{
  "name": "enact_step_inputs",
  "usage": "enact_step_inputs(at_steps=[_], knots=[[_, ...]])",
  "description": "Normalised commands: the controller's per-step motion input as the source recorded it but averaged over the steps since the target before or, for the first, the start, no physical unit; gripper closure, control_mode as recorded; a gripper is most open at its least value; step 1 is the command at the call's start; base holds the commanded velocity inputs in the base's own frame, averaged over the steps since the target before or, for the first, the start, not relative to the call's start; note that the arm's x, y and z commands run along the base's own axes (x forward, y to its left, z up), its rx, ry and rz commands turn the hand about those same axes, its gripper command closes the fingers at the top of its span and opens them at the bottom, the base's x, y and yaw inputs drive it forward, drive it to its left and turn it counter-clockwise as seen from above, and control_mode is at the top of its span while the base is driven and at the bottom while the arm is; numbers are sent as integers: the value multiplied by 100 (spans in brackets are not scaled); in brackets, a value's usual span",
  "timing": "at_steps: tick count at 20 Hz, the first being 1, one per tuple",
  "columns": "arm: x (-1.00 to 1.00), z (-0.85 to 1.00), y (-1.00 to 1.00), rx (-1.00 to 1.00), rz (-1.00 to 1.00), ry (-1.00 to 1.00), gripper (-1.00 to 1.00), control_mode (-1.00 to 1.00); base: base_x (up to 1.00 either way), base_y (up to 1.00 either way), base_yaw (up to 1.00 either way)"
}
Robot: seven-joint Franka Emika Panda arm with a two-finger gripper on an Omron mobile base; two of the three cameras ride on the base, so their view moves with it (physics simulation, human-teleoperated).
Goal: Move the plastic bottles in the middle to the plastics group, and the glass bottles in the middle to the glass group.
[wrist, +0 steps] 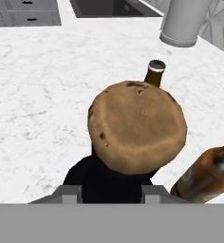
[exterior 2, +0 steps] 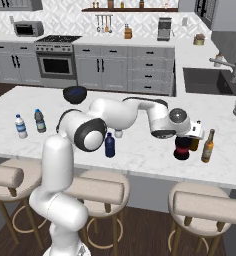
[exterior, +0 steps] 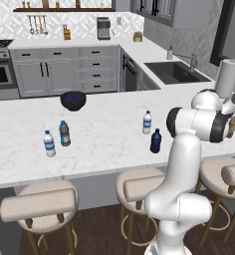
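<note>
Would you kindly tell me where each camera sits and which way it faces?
Left base view: behind-left, facing the counter; arm at lower right.
Right base view: behind-right; arm at lower left, gripper above the squat bottle.
Hand view: on the hand, over that bottle's cork.
Both base views share the navy bottle.

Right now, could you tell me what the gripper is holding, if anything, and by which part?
The gripper is shut on the squat dark red-labelled bottle, holding it from above by its wide cork; it is beside the brown beer bottles.
</note>
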Motion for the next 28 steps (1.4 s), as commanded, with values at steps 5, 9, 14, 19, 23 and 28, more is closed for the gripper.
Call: enact_step_inputs(at_steps=[5,9,14,19,23,28], knots=[[0,0,0,0,0,0,-100,-100,0,0,0],[0,0,0,0,0,0,-100,-100,0,0,0],[0,6,0,0,0,0,-100,-100,0,0,0],[-14,36,19,0,0,0,-100,-100,0,0,0],[-29,58,64,0,0,-7,-100,-100,0,0,0],[-32,65,65,-1,1,0,-100,-100,0,0,0]])
